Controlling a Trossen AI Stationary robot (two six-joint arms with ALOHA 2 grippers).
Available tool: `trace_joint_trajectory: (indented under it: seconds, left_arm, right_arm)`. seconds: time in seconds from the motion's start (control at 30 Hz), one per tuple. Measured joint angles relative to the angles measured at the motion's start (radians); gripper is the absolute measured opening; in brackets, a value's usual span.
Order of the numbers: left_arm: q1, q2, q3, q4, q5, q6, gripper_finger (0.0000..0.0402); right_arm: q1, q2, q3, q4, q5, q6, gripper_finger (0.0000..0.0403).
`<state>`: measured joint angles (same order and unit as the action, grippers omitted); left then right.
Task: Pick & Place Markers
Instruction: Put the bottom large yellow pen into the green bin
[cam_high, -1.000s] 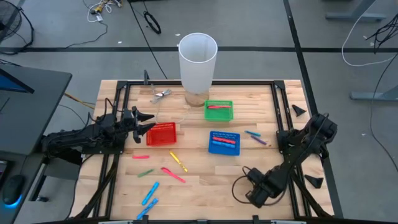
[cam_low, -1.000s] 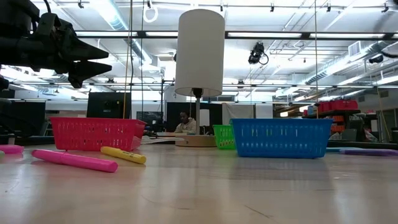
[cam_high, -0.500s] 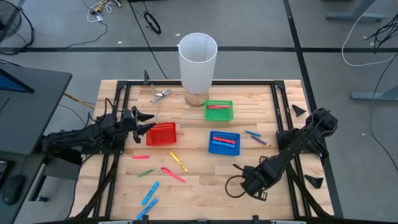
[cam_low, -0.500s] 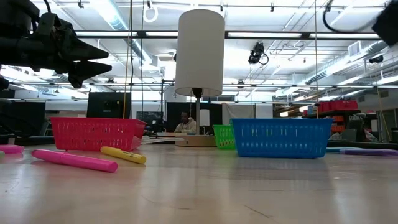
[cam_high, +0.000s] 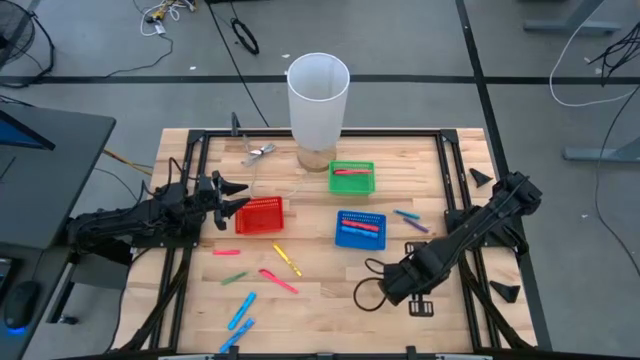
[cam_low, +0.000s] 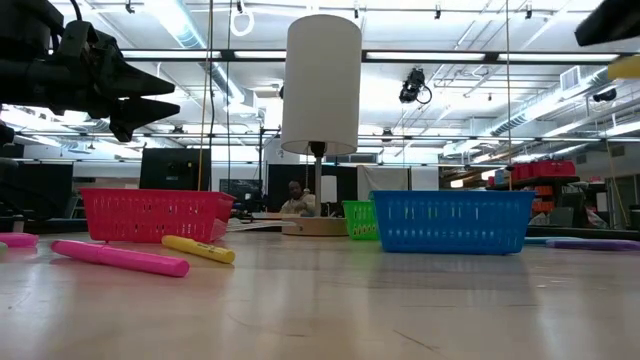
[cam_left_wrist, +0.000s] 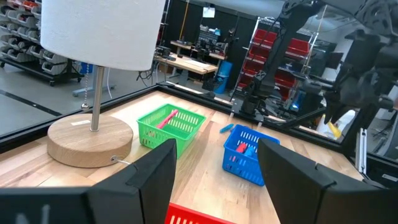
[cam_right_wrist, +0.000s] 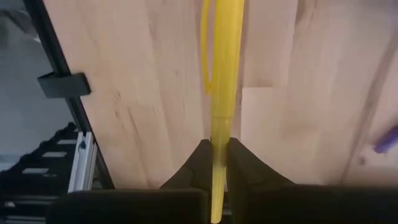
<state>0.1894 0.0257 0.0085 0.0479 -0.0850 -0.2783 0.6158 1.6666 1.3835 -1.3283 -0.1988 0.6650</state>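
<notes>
My right gripper (cam_right_wrist: 214, 149) is shut on a yellow marker (cam_right_wrist: 224, 74) above the table's near right part (cam_high: 388, 285). In the low view its end (cam_low: 626, 66) shows high at the right edge. More markers lie on the table: yellow (cam_high: 287, 260), pink (cam_high: 278, 281), green (cam_high: 234, 277) and light blue (cam_high: 241, 310). A blue one (cam_high: 405, 214) and a purple one (cam_high: 418, 227) lie at the right. My left gripper (cam_high: 236, 195) stands open and level beside the red basket (cam_high: 260, 215). My right gripper pinches the yellow marker's barrel (cam_right_wrist: 217, 134) between its two fingers, below the clip (cam_right_wrist: 205, 53). The fingers point steeply down from above, and the marker runs on past their tips. The marker is lifted clear of the table.
A blue basket (cam_high: 360, 229) and a green basket (cam_high: 351, 178) each hold a red marker. A lamp with a tall white shade (cam_high: 318, 95) stands on a round wooden base at the far middle. Black frame rails (cam_high: 455, 170) edge the table.
My right gripper has risen with the yellow marker and gone toward the table's far side. It has rolled about its own pointing line. It stays shut. The marker has come up well clear of the table.
</notes>
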Motion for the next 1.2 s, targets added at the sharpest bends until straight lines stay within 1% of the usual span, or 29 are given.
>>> trace_joint_trajectory:
  seconds: [0.1, 0.27, 0.4, 0.47, 0.6, 0.83, 1.07, 1.2]
  left_arm:
    - [0.0, 0.0, 0.0, 0.0, 0.0, 0.0, 0.0232]
    - [0.0, 0.0, 0.0, 0.0, 0.0, 0.0, 0.0232]
    - [0.0, 0.0, 0.0, 0.0, 0.0, 0.0, 0.0232]
    - [0.0, 0.0, 0.0, 0.0, 0.0, 0.0, 0.0232]
    - [0.0, 0.0, 0.0, 0.0, 0.0, 0.0, 0.0232]
    - [0.0, 0.0, 0.0, 0.0, 0.0, 0.0, 0.0232]
    - [0.0, 0.0, 0.0, 0.0, 0.0, 0.0, 0.0232]
    - [0.0, 0.0, 0.0, 0.0, 0.0, 0.0, 0.0232]
  right_arm:
    - [-0.013, 0.0, 0.009, -0.018, 0.002, -0.029, 0.0018]
    - [-0.029, 0.0, 0.008, -0.026, 0.034, -0.104, 0.0018]
    - [-0.081, 0.0, 0.008, -0.042, 0.036, -0.151, 0.0018]
    - [-0.114, 0.0, 0.008, -0.048, 0.062, -0.174, 0.0018]
    - [-0.203, 0.0, 0.008, -0.062, 0.078, -0.252, 0.0018]
    - [-0.391, 0.0, 0.008, -0.092, 0.081, -0.389, 0.0018]
    - [-0.576, 0.0, 0.028, -0.103, 0.151, -0.562, 0.0017]
    - [-0.671, 0.03, 0.064, -0.118, 0.178, -0.632, 0.0015]
